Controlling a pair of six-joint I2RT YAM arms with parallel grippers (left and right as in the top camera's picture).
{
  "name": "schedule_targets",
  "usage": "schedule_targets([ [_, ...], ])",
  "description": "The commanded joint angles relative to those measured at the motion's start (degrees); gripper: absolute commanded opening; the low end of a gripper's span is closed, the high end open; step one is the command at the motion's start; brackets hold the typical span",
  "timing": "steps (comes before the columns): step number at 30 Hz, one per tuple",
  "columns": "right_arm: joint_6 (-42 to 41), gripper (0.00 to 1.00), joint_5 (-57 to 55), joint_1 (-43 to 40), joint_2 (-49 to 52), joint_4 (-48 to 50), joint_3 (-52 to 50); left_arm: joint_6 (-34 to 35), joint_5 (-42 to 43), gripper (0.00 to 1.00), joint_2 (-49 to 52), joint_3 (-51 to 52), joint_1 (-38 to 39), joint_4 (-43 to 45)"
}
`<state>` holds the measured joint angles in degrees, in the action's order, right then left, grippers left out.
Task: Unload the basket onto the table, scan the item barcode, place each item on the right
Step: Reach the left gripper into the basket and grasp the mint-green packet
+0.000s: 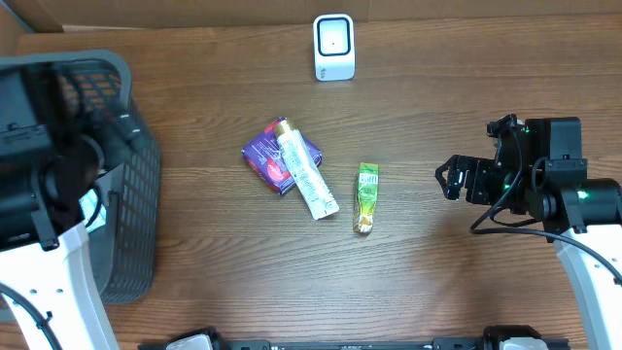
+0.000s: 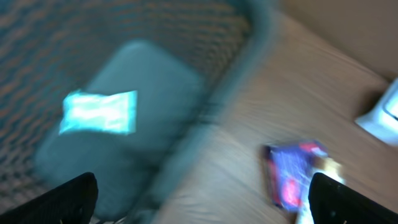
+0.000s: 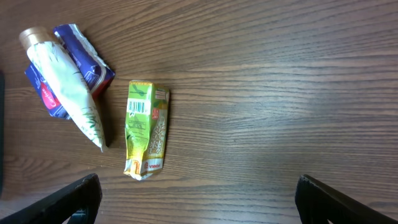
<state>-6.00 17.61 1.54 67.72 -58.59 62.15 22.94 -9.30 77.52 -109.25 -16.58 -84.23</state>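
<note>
- Jaws on both arms stood spread wide with nothing between them: the left gripper [image 2: 202, 205] hung over the basket [image 2: 239, 81], and the right gripper [image 3: 199, 202] hung over bare wood to the right of the goods.
- A pale blue packet [image 2: 99, 112] lay inside the basket. The left wrist view was too blurred to tell me more.
- Three things lay on the table [image 1: 466, 282]: a purple packet [image 1: 264, 156], a white tube [image 1: 309, 177] lying across it, and a green sachet [image 1: 366, 197] near the tube's flat end but apart from it.
- The scanner [image 1: 333, 46] stood at the far edge, well apart from the heap.
- I took the green sachet for the next item, since it lay free and nearest the right gripper. Its barcode [image 3: 135, 107] faced up near one end.
- To do it well, the gripper should come down across the sachet's narrow width, away from the barcode so no finger covers it.
- The sachet lay flat, so the fingertips would have to reach right down to the wood.
- Once lifted, the printed face should be turned squarely to the scanner's window and held steady.
</note>
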Motion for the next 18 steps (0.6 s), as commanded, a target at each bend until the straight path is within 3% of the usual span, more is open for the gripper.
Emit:
schedule_targets([
  [1,0.07,1.0,0.09,0.33,-0.09,0.15,1.81,6.05,-2.82,1.0,0.7,3.67,-14.16,0.92],
  [7,0.07,1.0,0.07,0.33,-0.09,0.09,1.81,8.92,0.52,1.0,4.2,14.36,-23.3,8.68],
  [18,0.07,1.0,0.04,0.33,-0.09,-0.22,1.81,11.85,-0.35,1.0,12.46,27.85,-24.13,23.19],
])
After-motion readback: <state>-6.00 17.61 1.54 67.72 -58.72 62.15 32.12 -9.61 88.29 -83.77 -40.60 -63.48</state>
